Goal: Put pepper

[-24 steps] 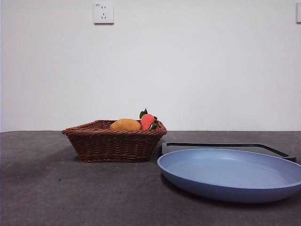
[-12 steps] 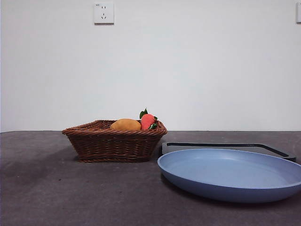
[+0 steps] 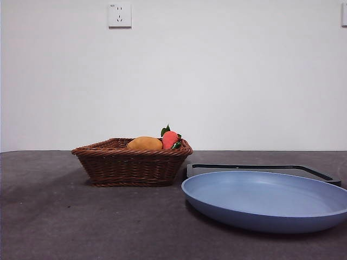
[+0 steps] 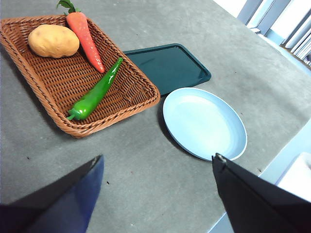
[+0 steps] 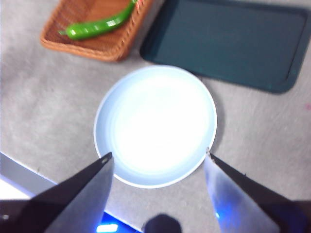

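The green pepper [image 4: 95, 92] lies in the brown wicker basket [image 4: 141, 99], beside a carrot [image 4: 85, 33] and a potato [image 4: 53, 41]. It also shows in the right wrist view [image 5: 99, 25]. In the front view the basket [image 3: 133, 165] hides the pepper. The blue plate [image 3: 265, 200] [image 4: 204, 122] [image 5: 155, 125] is empty. My left gripper [image 4: 158, 167] is open, high above the table near the basket. My right gripper [image 5: 158, 158] is open, high above the plate.
A dark green tray [image 4: 167, 65] [image 5: 228, 43] [image 3: 260, 169] lies beside the basket and behind the plate. The table's edge [image 4: 286, 155] runs near the plate. A socket [image 3: 119, 14] is on the back wall.
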